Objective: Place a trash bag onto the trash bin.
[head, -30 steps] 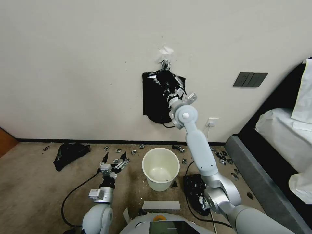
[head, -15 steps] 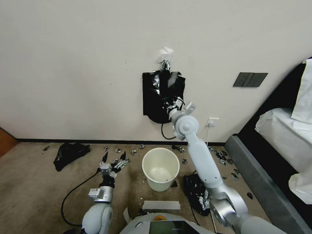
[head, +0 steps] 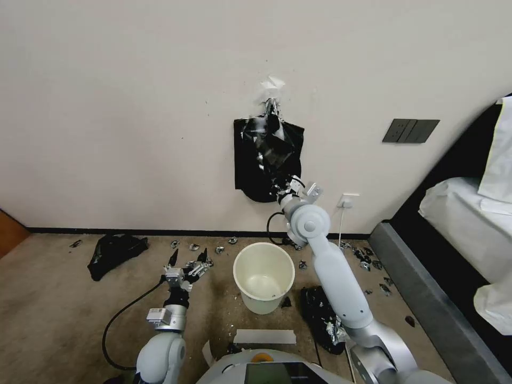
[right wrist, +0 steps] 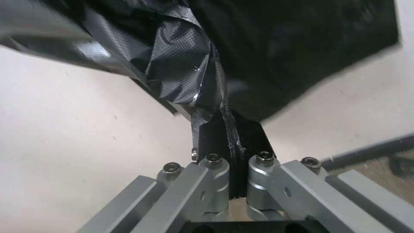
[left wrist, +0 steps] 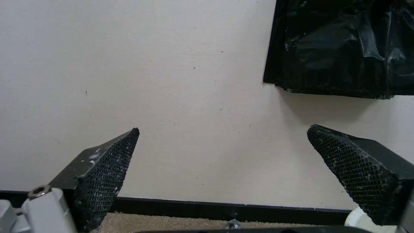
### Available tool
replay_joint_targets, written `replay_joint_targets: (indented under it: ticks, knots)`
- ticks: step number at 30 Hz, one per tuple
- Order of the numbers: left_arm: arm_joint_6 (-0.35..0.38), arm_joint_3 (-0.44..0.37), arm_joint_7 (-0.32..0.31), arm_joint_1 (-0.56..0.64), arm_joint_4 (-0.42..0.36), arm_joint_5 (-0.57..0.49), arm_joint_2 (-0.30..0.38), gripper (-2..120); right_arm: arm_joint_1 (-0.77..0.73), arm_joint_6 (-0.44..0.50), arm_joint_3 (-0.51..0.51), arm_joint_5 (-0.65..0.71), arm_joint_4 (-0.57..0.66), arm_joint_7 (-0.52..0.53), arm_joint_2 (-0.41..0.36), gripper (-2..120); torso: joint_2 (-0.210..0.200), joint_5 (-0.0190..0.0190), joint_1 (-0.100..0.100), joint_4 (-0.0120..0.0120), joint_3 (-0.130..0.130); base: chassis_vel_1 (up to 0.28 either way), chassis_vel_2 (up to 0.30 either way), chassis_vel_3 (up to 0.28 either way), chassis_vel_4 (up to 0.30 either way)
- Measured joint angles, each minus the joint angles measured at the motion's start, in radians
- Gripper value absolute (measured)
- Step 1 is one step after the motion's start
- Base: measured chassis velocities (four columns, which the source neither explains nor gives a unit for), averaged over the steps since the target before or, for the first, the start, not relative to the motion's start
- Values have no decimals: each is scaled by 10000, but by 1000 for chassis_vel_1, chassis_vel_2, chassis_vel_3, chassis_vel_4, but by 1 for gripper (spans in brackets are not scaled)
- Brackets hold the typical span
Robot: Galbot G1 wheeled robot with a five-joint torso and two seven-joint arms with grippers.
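Note:
A glossy black trash bag (head: 271,145) stretches down the wall from a hook, drawn out in front of the flat black bundle (head: 248,170) hanging there. My right gripper (head: 282,188) is shut on the bag's lower end, near the bundle's rounded bottom edge. In the right wrist view the fingers (right wrist: 222,121) pinch a crumpled fold of the trash bag (right wrist: 181,68). The cream-white trash bin (head: 264,277) stands open-topped on the floor below. My left gripper (head: 186,262) hangs low to the left of the bin, open (left wrist: 222,132) and holding nothing.
Black plastic heaps lie on the carpet at the left (head: 114,250) and right of the bin (head: 322,314). Silver scraps dot the floor by the baseboard. A dark bed frame (head: 426,288) runs along the right. A white strip (head: 265,336) lies near my base.
My right gripper has come down from near the hook to below the bundle's middle, pulling a bag out into a long strand. The left arm has stayed still.

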Motion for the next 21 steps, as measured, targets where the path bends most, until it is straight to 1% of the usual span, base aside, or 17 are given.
replay_joint_targets:
  ticks: [13, 21]
  knots:
    - [0, 66, 10, -51, 102, 24, -33, 100, -1471, -72, -64, -231, 706, -89, -183, 0, 0, 0, -1, 0, 0, 0, 0, 0, 0]
    - [-2, 119, 22, -98, 184, 42, -41, 100, -2022, -93, -88, -365, 975, -220, -281, 0, 0, 0, 0, 0, 0, 0, 0, 0, 0]
